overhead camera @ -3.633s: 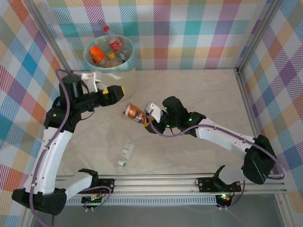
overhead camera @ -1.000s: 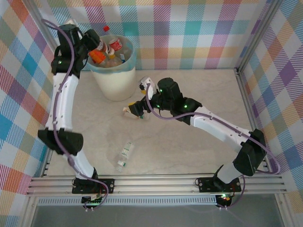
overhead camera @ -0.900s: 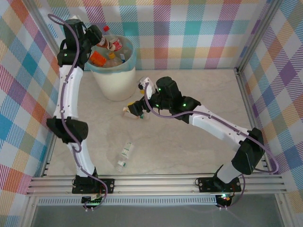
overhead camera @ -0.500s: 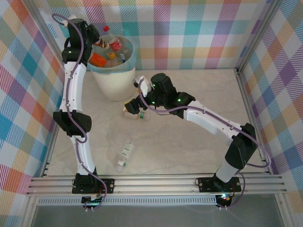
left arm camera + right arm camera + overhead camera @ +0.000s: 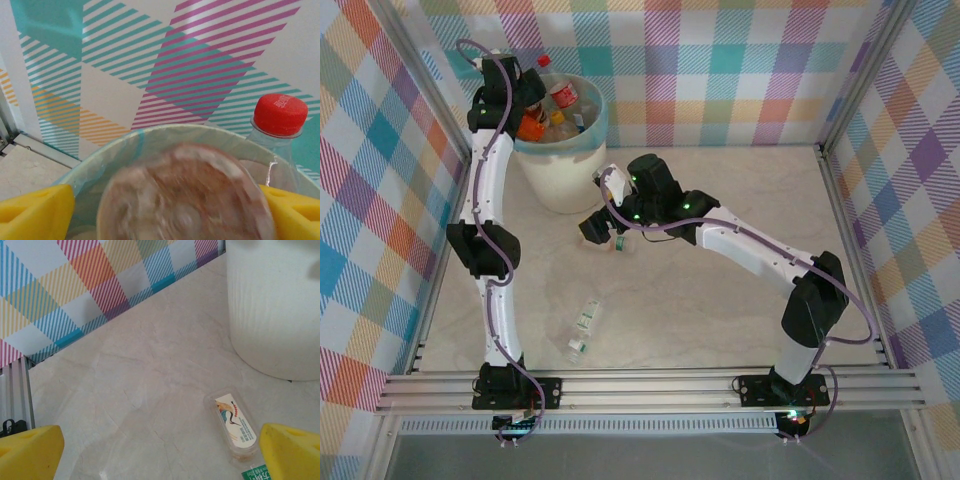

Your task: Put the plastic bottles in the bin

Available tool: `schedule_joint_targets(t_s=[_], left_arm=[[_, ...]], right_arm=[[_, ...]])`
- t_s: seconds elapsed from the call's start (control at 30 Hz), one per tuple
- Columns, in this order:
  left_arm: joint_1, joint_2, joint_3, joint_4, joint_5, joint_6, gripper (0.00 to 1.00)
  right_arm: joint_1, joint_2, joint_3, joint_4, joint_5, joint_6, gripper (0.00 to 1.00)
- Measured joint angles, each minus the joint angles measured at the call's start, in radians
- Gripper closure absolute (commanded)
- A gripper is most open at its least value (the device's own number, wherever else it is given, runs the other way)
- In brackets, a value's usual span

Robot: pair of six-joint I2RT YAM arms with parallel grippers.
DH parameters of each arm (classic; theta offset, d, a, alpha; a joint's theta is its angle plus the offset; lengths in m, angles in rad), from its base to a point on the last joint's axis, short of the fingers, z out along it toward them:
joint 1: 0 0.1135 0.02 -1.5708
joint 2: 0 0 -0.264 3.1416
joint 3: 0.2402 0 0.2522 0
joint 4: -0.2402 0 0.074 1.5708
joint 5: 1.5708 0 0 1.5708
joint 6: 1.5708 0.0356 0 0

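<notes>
left gripper [image 5: 525, 95] spread over bin [image 5: 560, 180], blurred bottle [image 5: 185, 200] loose between jaws — let it fall clear. right gripper [image 5: 161, 435] wide — centre on lying bottle [image 5: 235, 427].

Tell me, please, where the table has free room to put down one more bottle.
The widest bare patch of table lies between the bin, the back wall and the right arm. Another lies on the near side of that arm, right of the lying bottle. It is crowded beside the bin, where the right tool hangs by a bottle.
</notes>
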Motion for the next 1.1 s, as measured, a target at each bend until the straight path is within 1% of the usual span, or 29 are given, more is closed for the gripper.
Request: schedule_joint_targets(t_s=[0.1,0.17,0.23,0.33,0.43,0.47,0.53,0.63,0.67,0.7,0.73,0.9,1.1], left_arm=[[0.000,0.000,0.007,-0.001,-0.003,0.010,0.29],[0.000,0.000,0.010,-0.005,-0.003,0.014,0.31],[0.000,0.000,0.011,-0.008,-0.003,0.018,0.30],[0.000,0.000,0.011,-0.008,-0.008,0.030,0.22],[0.000,0.000,0.011,-0.005,-0.031,0.039,0.23],[0.000,0.000,0.011,-0.002,-0.037,0.042,0.26],[0.000,0.000,0.011,0.006,-0.048,0.047,0.38],[0.004,0.000,0.011,0.040,-0.063,0.052,0.62],[0.007,0.000,0.012,0.056,-0.064,0.055,0.72],[0.012,0.000,0.014,0.072,-0.063,0.053,0.80],[0.018,0.000,0.018,0.085,-0.059,0.047,0.82],[0.067,0.006,0.078,0.133,0.018,0.020,0.82],[0.090,0.049,0.133,0.181,0.141,-0.020,0.81]], right_arm=[[-0.002,0.000,0.001,0.000,-0.004,0.001,0.00],[-0.002,0.000,0.001,-0.002,-0.008,0.004,0.00],[-0.003,0.000,0.001,-0.002,-0.014,0.005,0.00],[-0.005,0.003,0.002,-0.003,-0.020,0.011,0.00],[-0.005,0.005,0.002,-0.003,-0.023,0.011,0.00],[-0.005,0.005,0.002,-0.004,-0.025,0.011,0.00],[-0.005,0.005,0.006,-0.009,-0.026,0.011,0.00],[-0.005,0.005,0.020,-0.023,-0.027,0.011,0.00],[-0.005,0.005,0.025,-0.026,-0.027,0.011,0.00],[-0.005,0.006,0.030,-0.028,-0.027,0.011,0.00],[-0.005,0.007,0.035,-0.031,-0.030,0.011,0.00],[-0.005,0.012,0.045,-0.045,-0.034,0.011,0.00],[-0.005,0.032,0.045,-0.063,-0.046,0.019,0.01]])
